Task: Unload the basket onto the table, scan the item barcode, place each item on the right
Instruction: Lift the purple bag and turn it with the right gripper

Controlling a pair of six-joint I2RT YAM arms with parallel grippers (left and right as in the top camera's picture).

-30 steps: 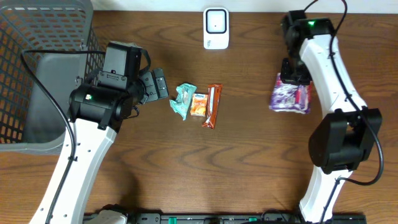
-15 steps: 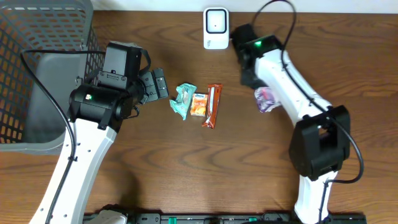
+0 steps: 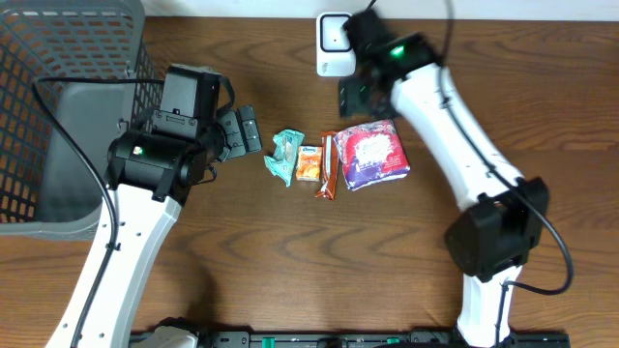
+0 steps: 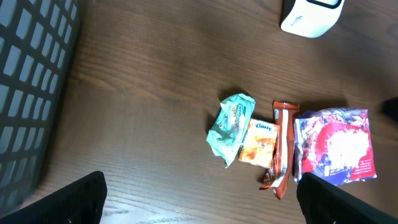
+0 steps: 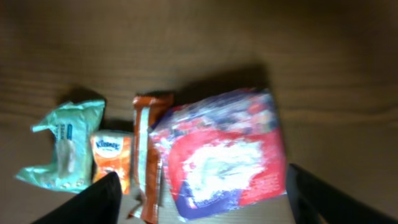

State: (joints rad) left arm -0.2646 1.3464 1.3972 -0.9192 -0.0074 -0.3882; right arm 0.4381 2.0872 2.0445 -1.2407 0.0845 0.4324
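Four packets lie in a row on the tabletop (image 3: 242,251). Directly under the right hand (image 5: 208,196) is a purple and red bag (image 3: 374,155), flat and printed face up, with its edge against an orange-brown bar (image 3: 331,164). Past the bar, farther from that hand, come a small orange pack (image 3: 309,162) and a crumpled teal packet (image 3: 285,157).

The right hand's fingers (image 5: 102,196) stand wide apart on either side of the bag and grip nothing. The bag rests on the wood by its own weight. It sits close in front of the white scanner (image 3: 336,43), which stands just behind this hand at the tabletop's far edge. The bag therefore looks like the item meant for the barcode reader, though no barcode shows on its upper face.

The left hand (image 3: 250,132) hovers just beside the teal packet, fully open and empty, with the grey basket (image 3: 58,97) behind it. It is probably waiting its turn.

The only writing that can be read is "Kleenex" on the orange pack. The print on the bag, bar and teal packet is too blurred.
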